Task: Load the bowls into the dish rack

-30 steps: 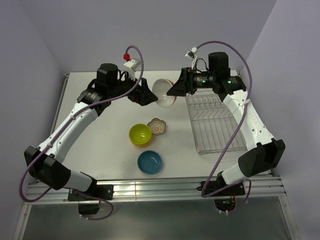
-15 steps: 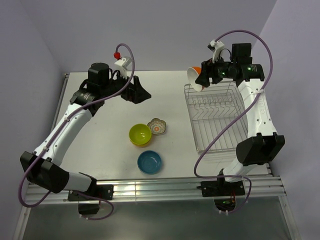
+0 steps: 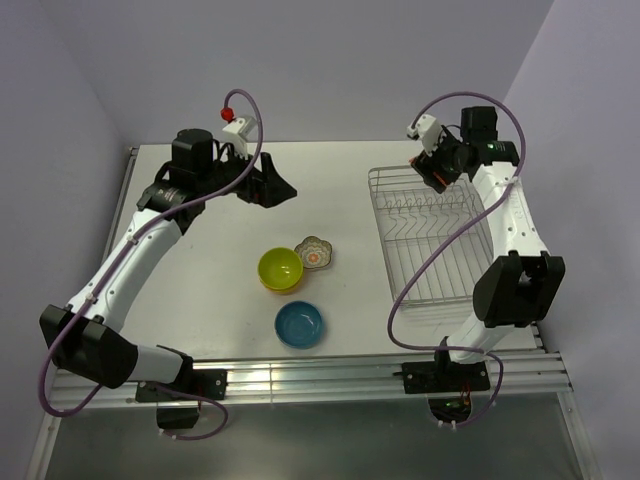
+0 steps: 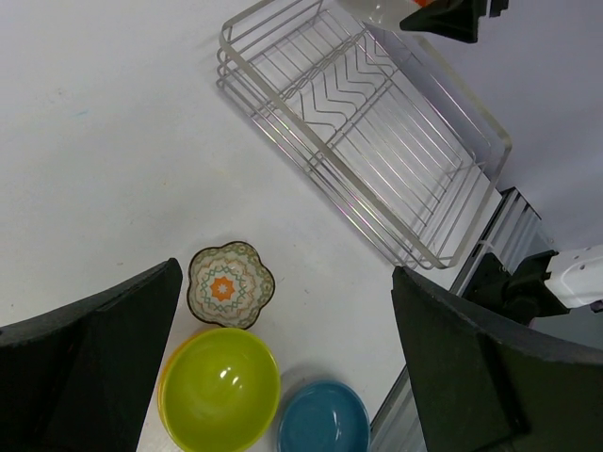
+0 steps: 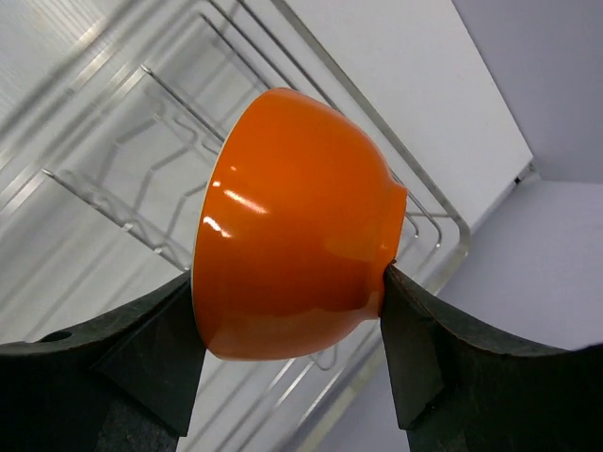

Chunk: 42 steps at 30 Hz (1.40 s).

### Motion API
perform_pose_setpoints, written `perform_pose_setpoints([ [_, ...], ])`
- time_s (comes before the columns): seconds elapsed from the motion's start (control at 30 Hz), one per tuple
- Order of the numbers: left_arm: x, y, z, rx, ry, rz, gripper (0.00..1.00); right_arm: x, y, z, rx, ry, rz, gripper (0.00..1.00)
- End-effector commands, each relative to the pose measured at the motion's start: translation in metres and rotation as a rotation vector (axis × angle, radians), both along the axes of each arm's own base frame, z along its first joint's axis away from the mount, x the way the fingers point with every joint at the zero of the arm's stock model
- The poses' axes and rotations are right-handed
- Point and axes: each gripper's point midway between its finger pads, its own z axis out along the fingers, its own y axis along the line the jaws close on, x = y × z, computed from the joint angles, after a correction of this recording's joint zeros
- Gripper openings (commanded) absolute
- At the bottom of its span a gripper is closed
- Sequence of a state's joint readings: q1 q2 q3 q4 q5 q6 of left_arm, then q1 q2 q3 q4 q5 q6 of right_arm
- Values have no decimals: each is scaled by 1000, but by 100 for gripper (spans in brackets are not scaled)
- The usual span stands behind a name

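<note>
My right gripper (image 5: 288, 278) is shut on the orange bowl (image 5: 292, 217), gripping it on its side by rim and base. It holds the bowl above the far end of the silver wire dish rack (image 5: 104, 179). In the top view the right gripper (image 3: 434, 166) hangs over the rack's (image 3: 432, 245) far edge. My left gripper (image 3: 284, 189) is open and empty, high above the table's middle. Under it lie the lime-green bowl (image 4: 219, 388), the floral scalloped dish (image 4: 231, 284) and the blue bowl (image 4: 323, 419). No separate white bowl shows.
The three loose bowls sit close together left of the rack: lime-green (image 3: 280, 268), floral (image 3: 315, 252), blue (image 3: 299, 324). The rack (image 4: 377, 122) holds no bowls. The table's near edge has a metal rail (image 3: 330, 378). Walls close in at the back and sides.
My right gripper has carried the orange bowl from the table's middle rightward to above the rack's far end. My left gripper has drawn back to the left, open.
</note>
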<state>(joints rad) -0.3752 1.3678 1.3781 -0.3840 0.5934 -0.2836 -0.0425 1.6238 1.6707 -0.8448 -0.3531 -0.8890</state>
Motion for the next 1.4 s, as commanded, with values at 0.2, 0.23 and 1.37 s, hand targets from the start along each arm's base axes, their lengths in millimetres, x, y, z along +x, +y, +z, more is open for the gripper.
perform_pose_setpoints([
  [0.2, 0, 10, 18, -31, -56, 25, 100, 40, -63, -11, -400, -181, 79, 0],
  [0.23, 1, 11, 16, -29, -54, 33, 99, 40, -64, -18, -420, -174, 91, 0],
  [1.37, 12, 24, 1, -7, -38, 56, 100, 69, -112, -103, -714, -57, 218, 0],
])
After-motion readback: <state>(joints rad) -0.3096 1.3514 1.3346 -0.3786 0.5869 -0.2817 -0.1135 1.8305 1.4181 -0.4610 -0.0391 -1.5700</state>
